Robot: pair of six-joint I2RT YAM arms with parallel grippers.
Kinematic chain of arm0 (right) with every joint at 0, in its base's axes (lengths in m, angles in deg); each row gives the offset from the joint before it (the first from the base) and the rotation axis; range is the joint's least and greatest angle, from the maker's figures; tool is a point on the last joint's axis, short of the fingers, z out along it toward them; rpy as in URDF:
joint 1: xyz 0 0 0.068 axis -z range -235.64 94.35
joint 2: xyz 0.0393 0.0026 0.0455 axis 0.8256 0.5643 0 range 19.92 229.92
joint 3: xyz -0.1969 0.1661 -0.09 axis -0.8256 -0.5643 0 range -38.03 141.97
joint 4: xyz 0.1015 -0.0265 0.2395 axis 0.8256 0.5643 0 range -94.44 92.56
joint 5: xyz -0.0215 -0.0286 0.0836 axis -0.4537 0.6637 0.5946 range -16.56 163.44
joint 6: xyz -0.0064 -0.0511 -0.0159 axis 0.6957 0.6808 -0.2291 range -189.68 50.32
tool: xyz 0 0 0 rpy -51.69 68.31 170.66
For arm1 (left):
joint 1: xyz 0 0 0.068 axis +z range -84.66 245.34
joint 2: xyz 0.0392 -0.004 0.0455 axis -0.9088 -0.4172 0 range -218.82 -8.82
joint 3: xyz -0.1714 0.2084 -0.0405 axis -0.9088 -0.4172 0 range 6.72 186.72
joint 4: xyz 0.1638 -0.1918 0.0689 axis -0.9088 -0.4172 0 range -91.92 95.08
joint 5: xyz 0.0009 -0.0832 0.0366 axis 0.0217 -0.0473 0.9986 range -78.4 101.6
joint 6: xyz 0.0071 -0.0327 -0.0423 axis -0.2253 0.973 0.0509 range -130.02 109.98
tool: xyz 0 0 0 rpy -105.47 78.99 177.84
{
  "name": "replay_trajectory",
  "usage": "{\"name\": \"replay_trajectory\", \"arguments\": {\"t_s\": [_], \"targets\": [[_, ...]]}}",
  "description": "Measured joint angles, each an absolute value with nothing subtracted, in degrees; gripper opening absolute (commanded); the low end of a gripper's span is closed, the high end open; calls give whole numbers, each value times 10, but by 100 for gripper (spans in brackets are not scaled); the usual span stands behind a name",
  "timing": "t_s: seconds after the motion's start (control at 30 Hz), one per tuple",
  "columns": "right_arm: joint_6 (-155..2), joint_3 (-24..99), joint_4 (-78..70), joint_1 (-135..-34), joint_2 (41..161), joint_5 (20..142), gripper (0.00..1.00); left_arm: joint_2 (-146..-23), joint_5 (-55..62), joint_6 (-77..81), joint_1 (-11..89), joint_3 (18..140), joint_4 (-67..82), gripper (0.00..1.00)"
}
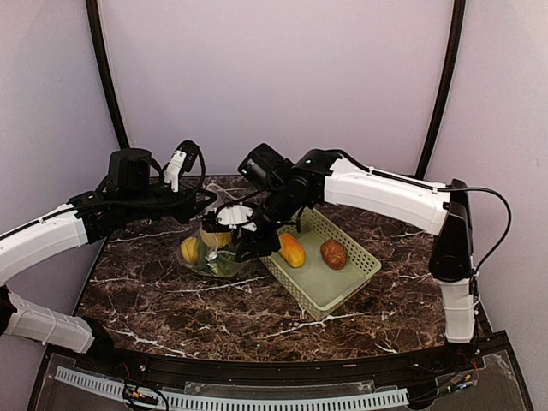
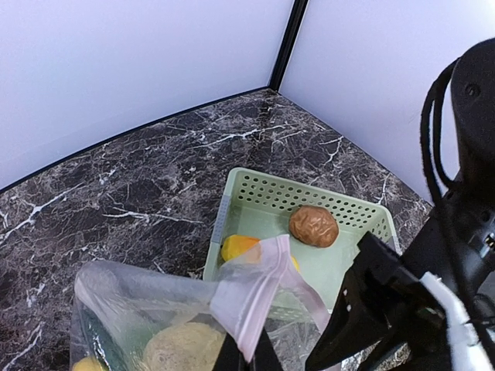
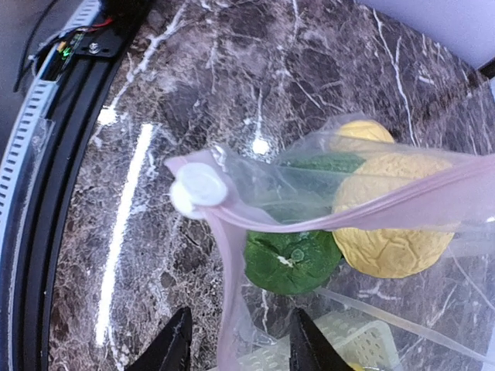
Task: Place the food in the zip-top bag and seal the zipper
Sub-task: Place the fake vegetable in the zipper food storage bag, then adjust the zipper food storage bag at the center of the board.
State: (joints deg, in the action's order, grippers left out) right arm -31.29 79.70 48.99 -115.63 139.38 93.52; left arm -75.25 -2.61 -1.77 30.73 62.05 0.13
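Clear plastic with a faint dot pattern: the bag [image 1: 211,254] sits on the dark marble table [image 1: 154,300], just left of the pale green basket [image 1: 318,291], with its mouth edge lifted. My left gripper [image 2: 247,354] is clamped tight on the pinkish zipper [image 2: 255,297] and holds that edge up above the food.

My right gripper [image 3: 236,352] has its jaws apart. The zipper strip hangs down between my fingers [image 3: 166,352], and neither one visibly presses on it. A white round tab [image 3: 197,189] sits on the strip further along, away from my fingertips.

Through the plastic I see a beige round piece [image 3: 394,228], a green piece [image 3: 290,261] touching its lower side, and a yellow lemon [image 3: 357,131] behind them. More green lies deeper in, too blurred by the plastic to identify.

An orange piece [image 1: 292,250] and a brown potato [image 1: 334,253] lie apart from each other in the basket, the orange one nearer the bag.
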Motion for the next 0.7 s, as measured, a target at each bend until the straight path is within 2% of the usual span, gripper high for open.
{"name": "replay_trajectory", "arguments": {"t_s": [0.2, 0.7], "targets": [[-311, 797, 491, -1164, 1430, 865, 1, -753, -28, -18, 307, 621, -6, 1], [-318, 838, 472, -1213, 1365, 839, 0, -757, -24, -19, 307, 629, -10, 1]]}}
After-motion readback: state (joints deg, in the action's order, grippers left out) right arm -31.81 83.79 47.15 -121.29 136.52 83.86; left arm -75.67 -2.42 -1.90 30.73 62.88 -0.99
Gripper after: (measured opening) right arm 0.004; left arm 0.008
